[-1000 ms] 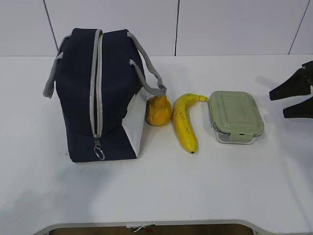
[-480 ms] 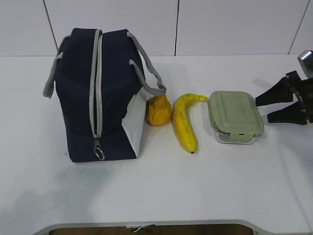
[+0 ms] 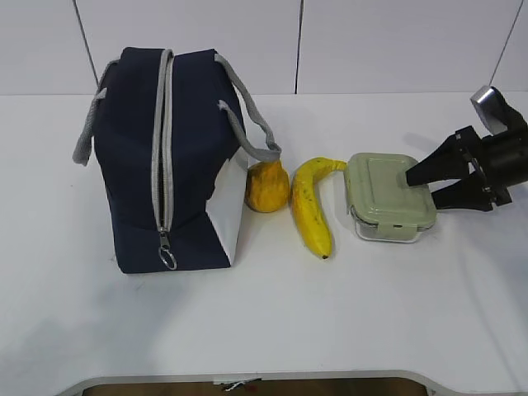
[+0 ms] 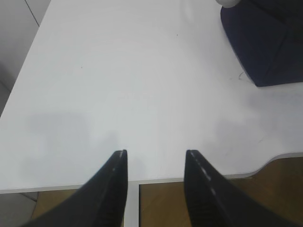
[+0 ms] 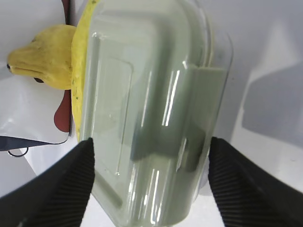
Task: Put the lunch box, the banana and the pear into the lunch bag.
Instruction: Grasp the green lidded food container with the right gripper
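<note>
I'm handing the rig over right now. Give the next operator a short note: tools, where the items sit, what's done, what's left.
Right tool: open, straddling the lunch box, not closed on it.
Left tool: open, holding nothing, near the table edge, away from the items.
Lunch bag: standing at the left, zipper open.
Pear: on the table beside the bag.
Banana: on the table between pear and lunch box.
Done: nothing packed.
Left: load lunch box, banana and pear.
</note>
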Available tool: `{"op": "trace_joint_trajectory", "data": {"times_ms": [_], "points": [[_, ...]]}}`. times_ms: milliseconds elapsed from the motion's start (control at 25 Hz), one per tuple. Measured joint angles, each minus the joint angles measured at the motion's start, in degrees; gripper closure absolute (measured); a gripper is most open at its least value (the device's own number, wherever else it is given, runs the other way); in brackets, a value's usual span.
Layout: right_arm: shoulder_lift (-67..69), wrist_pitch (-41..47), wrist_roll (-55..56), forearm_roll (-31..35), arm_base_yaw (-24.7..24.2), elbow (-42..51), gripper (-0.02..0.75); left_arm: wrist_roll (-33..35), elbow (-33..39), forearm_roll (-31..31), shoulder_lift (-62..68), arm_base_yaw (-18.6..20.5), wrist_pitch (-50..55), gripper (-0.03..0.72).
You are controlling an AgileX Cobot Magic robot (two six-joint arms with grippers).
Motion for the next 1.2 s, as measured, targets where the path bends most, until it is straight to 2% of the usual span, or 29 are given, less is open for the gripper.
{"op": "trace_joint_trajectory", "data": {"times_ms": [480, 760, 1200], "points": [[2.44, -0.11, -0.99, 0.86, 0.00, -0.88, 0.157, 0.00, 0.00, 0.00, 0.00, 0.00, 0.00, 0.382], [4.19, -0.22, -1.08, 5.23, 0.00, -2.73, 0.157, 0.00, 0.00, 0.00, 0.00, 0.00, 0.00, 0.382], [5.22, -0.22, -1.56, 2.83, 0.00, -2.96, 0.157, 0.00, 0.00, 0.00, 0.00, 0.00, 0.00, 0.382]]}}
